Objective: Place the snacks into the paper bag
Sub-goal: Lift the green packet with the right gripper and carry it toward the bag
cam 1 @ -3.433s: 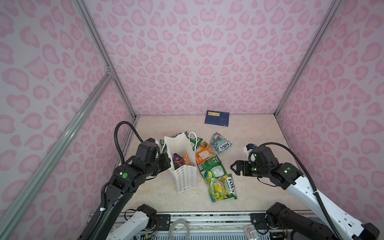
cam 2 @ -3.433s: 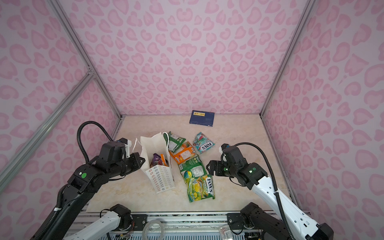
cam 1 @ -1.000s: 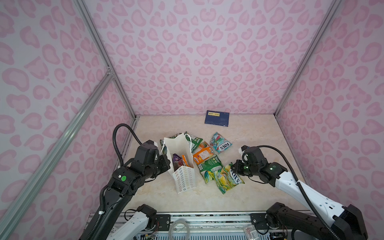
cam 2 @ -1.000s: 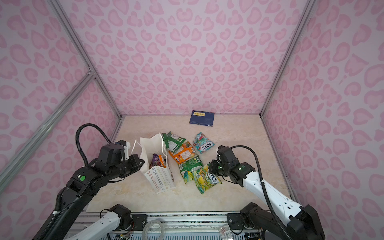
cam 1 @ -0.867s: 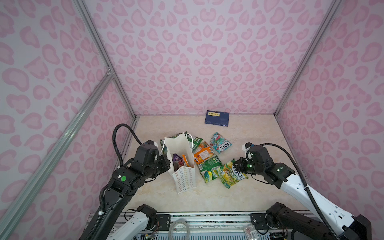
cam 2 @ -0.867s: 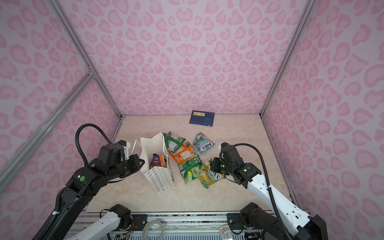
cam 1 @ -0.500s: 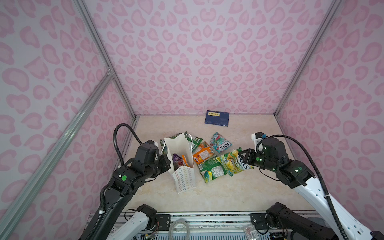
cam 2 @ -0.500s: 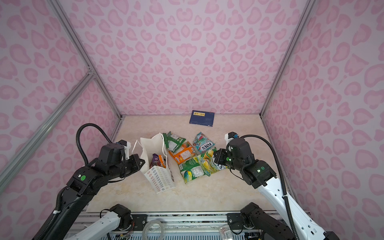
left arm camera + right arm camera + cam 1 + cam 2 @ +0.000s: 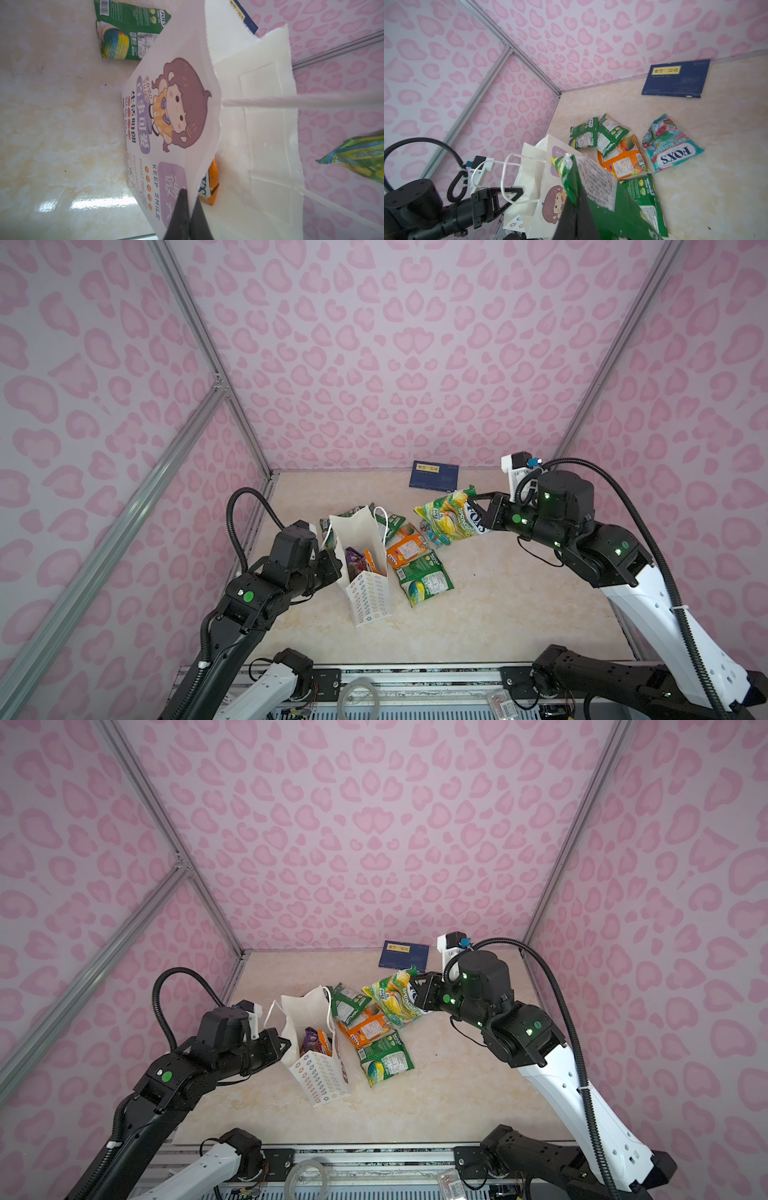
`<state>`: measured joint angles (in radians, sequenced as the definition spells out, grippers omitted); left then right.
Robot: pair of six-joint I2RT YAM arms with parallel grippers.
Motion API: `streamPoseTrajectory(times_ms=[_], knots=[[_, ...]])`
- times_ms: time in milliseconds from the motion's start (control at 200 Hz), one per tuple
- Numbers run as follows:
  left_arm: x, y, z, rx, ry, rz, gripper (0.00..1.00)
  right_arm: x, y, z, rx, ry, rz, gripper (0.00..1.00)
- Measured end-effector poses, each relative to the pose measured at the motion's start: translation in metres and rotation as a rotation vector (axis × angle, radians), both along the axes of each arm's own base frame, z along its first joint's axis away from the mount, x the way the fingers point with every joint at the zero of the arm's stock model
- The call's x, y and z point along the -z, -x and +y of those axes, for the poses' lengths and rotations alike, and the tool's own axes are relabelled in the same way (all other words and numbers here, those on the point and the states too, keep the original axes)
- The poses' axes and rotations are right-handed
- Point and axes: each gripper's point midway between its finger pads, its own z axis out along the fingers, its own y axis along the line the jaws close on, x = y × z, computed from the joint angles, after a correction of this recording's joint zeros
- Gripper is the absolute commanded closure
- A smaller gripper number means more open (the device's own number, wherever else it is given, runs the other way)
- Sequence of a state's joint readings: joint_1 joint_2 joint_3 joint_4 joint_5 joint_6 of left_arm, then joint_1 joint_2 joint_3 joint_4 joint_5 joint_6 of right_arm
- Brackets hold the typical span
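Note:
The white paper bag (image 9: pixel 370 597) stands open at centre-left, with a purple pouch (image 9: pixel 356 566) and an orange pouch (image 9: pixel 371 562) inside. My left gripper (image 9: pixel 332 568) is shut on the bag's near rim (image 9: pixel 195 166). My right gripper (image 9: pixel 484 514) is shut on a green-yellow snack pouch (image 9: pixel 451 520), held in the air to the right of the bag and above its mouth. On the table beside the bag lie a green pouch (image 9: pixel 424 578), an orange pouch (image 9: pixel 405 549), two green pouches (image 9: pixel 598 133) and a teal pouch (image 9: pixel 670 145).
A dark blue card (image 9: pixel 434 481) lies flat against the back wall. Pink patterned walls with aluminium bars (image 9: pixel 208 377) close in the left, back and right. The table's front edge (image 9: pixel 415 664) runs above the arm bases.
My right gripper has lifted the green-yellow pouch off the table and carried it up and towards the back. The left gripper and the bag have stayed put.

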<state>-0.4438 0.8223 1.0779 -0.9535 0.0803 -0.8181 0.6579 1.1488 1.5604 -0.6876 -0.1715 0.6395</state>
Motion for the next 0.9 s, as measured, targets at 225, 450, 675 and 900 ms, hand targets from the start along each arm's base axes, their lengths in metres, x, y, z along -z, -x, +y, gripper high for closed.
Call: streamPoseTrajectory(times_ms=[225, 450, 675, 900], knots=[[0.000, -0.001, -0.001, 0.000, 0.006, -0.002, 0.95, -0.058, 0.003, 0.054, -0.116, -0.017, -0.123, 1.00], [0.001, -0.001, -0.001, -0.004, 0.009, -0.002, 0.94, -0.093, 0.018, 0.102, -0.229, -0.035, -0.202, 1.00], [0.003, -0.002, -0.003, -0.005, 0.022, -0.001, 0.94, -0.107, 0.027, 0.149, -0.315, -0.051, -0.238, 1.00], [0.002, 0.000, -0.003, -0.003, 0.027, -0.006, 0.95, -0.092, 0.029, 0.177, -0.360, -0.033, -0.211, 1.00]])
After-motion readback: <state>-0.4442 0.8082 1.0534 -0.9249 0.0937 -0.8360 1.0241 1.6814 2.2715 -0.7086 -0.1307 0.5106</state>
